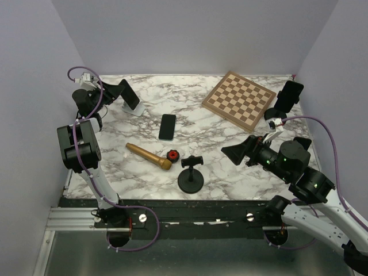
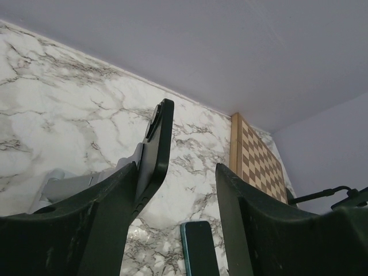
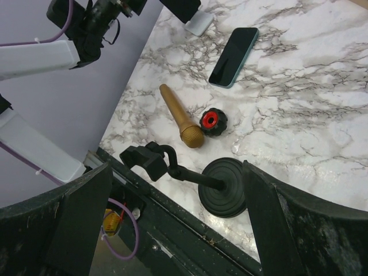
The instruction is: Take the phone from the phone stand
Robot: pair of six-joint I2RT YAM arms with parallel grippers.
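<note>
A dark phone [image 1: 129,94] leans upright on a white phone stand [image 1: 138,108] at the far left of the marble table. My left gripper [image 1: 118,92] is open and straddles it. In the left wrist view the phone's edge [image 2: 158,149] stands between the fingers, close against the left finger [image 2: 98,213], with a wide gap to the right finger [image 2: 241,218]; the grey stand [image 2: 63,187] shows behind. My right gripper [image 1: 237,153] is open and empty, hovering at the near right and pointing toward a black mic stand [image 3: 221,187].
A second phone [image 1: 167,126] lies flat mid-table. A third phone sits on a black stand [image 1: 289,95] at the far right. A chessboard [image 1: 238,99] lies at the back. A gold microphone [image 1: 148,156] and a red-and-black knob [image 1: 172,155] lie near the front.
</note>
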